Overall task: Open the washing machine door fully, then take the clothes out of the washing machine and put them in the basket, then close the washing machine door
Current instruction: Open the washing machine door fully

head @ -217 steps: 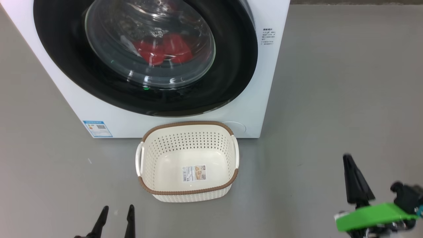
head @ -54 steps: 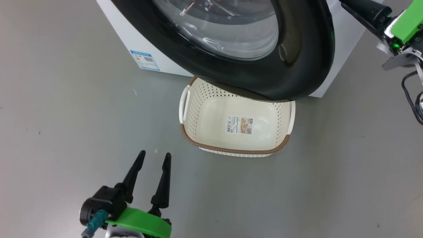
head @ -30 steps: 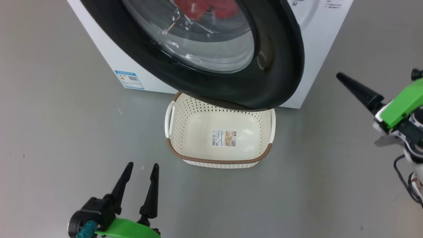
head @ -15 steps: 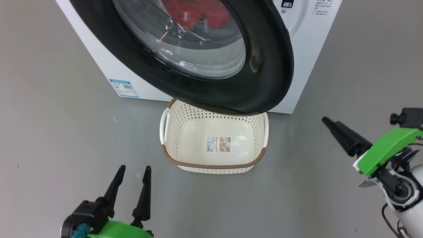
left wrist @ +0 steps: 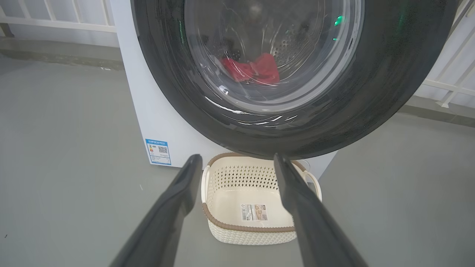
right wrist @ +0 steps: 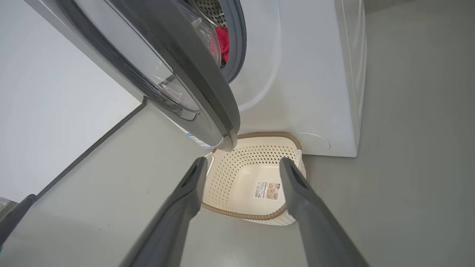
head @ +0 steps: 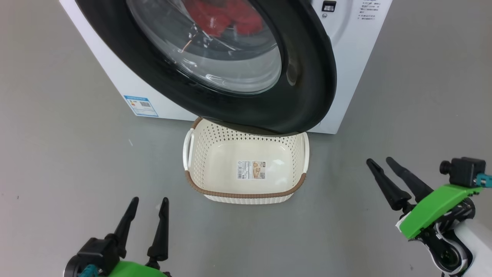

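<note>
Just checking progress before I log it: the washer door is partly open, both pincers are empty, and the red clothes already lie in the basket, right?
Not quite. The basket holds only its paper label; the head view shows the red clothes inside the washing machine, behind the door glass. The rest stands.
</note>
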You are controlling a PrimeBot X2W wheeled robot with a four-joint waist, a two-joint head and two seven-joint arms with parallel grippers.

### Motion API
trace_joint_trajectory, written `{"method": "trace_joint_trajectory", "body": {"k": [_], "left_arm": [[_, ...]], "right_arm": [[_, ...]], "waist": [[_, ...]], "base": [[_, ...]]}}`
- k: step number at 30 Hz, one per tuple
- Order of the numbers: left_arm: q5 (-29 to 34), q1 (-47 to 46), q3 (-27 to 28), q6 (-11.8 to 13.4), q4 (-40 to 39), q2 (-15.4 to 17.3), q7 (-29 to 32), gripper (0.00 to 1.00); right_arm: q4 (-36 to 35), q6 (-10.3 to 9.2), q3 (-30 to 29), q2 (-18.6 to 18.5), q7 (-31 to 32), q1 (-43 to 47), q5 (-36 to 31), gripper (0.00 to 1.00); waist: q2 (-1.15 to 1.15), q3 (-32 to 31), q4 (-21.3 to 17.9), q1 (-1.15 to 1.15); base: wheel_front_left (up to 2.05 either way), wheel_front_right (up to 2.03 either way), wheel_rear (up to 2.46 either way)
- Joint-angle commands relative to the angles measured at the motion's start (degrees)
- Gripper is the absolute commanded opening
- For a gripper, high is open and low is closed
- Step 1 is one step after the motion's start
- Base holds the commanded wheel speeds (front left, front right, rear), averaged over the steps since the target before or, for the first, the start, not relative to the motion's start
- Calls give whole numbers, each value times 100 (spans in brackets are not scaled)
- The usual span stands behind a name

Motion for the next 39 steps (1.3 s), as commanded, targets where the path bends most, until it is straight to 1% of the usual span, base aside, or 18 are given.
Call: {"method": "trace_joint_trajectory", "body": {"k": [1,5,9,11,14,18,26,30,36,39], "left_arm": [[45,-25,224,-30,-107,86,-52,100],[64,-38,259,-46,-88,86,-52,100],[71,-64,272,-58,-75,86,-52,100],[73,-84,279,-66,-71,86,-52,100],[75,-109,284,-75,-62,86,-52,100],[75,-128,269,-82,-45,86,-52,100],[89,-135,246,-82,-36,86,-52,100],[107,-142,236,-84,-46,86,-52,100],[198,-122,215,-88,-72,86,-52,100],[221,-101,200,-89,-81,86,-52,100]], "right_arm": [[-46,37,70,-133,-268,132,-120,100],[121,37,220,-128,-665,177,-475,100],[239,37,201,-85,-787,204,-772,100],[279,37,65,-16,-812,225,-953,100],[205,37,-353,148,-818,320,-1372,100],[58,37,-962,394,-820,573,-2112,100],[-347,37,-2096,988,-821,1096,-3350,100],[-510,37,-2594,1257,-821,1286,-3783,100],[-758,37,-3412,1689,-821,1549,-4237,100],[-725,37,-3511,1797,-821,1652,-4305,100]], "waist": [[0,10,-14,0],[0,31,-52,0],[0,58,-70,0],[0,80,-80,0],[0,106,-89,0],[0,118,-82,0],[0,104,-77,0],[0,100,-70,0],[0,70,-50,0],[0,48,-46,0]], "base": [[0,0,0],[0,0,0],[0,0,0],[0,0,0],[0,0,0],[0,0,0],[0,0,0],[0,0,0],[0,0,0],[0,0,0]]}}
